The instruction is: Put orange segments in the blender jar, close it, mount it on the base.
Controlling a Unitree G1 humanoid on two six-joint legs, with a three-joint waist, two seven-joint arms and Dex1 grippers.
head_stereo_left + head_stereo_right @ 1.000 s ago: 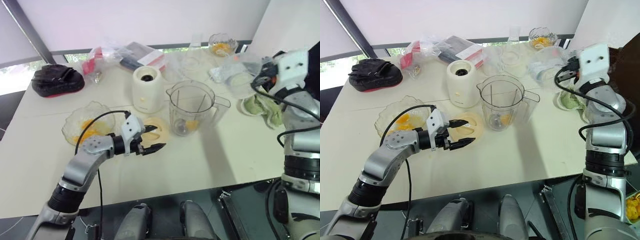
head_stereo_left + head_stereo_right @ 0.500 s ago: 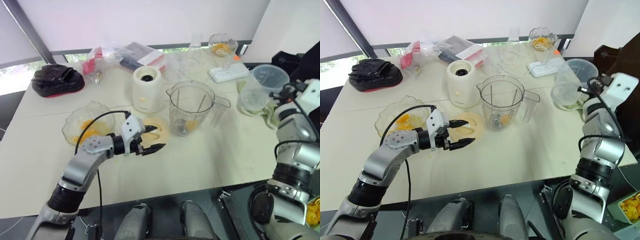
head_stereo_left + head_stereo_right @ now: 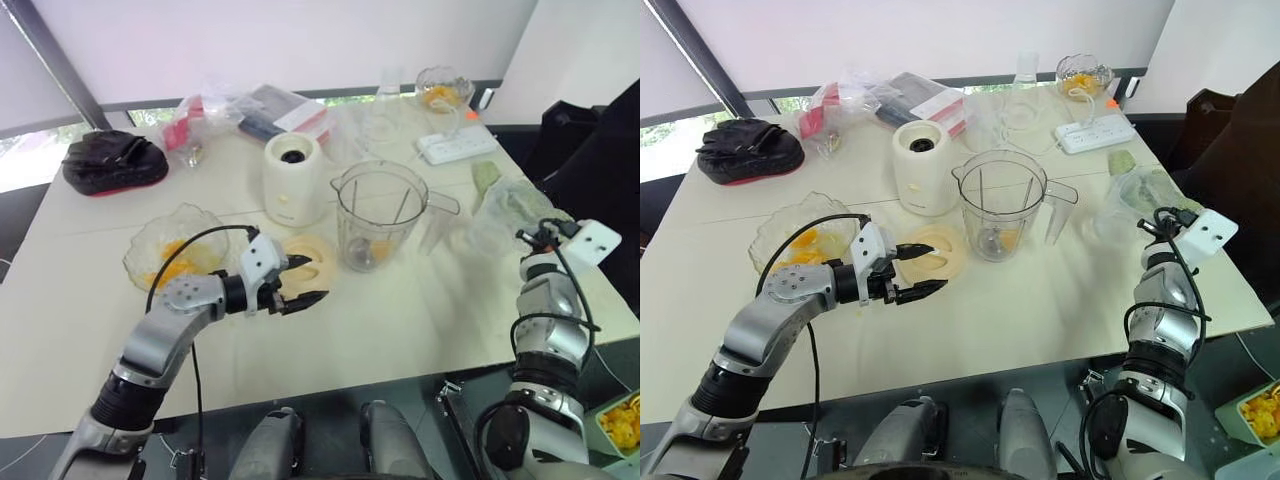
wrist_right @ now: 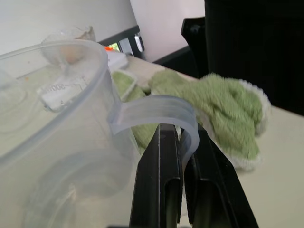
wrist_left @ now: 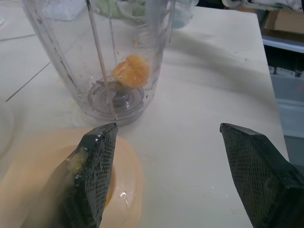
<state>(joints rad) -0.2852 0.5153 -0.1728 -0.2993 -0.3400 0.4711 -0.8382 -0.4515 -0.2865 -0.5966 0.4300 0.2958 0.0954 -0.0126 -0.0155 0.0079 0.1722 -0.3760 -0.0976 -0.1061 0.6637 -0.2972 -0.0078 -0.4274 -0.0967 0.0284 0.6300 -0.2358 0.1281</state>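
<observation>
Blender jar [image 3: 378, 215] stands mid-tabletop, just right of the base [image 3: 293, 180], with one orange segment [image 5: 130, 71] at its bottom. The left pincer [image 3: 314, 279] gapes wide and empty by the cream lid [image 3: 312, 255]. I judge it should swing left to the bowl [image 3: 183, 208], pinch a segment gently and release it above the jar's mouth. The right pincer [image 4: 178, 137] clamps the handle of a clear jug [image 4: 57, 118], whose print seems to read 500.

Head pair above table [image 3: 400, 320], wrist cameras close, jar [image 5: 118, 57] shared

- Pale cream counter [image 3: 420, 320], evenly daylit.
- Plain white wall [image 3: 300, 40] behind it.
- Dark slanted window frame [image 3: 52, 55] at the left.
- Dark floor [image 3: 335, 440] below.
</observation>
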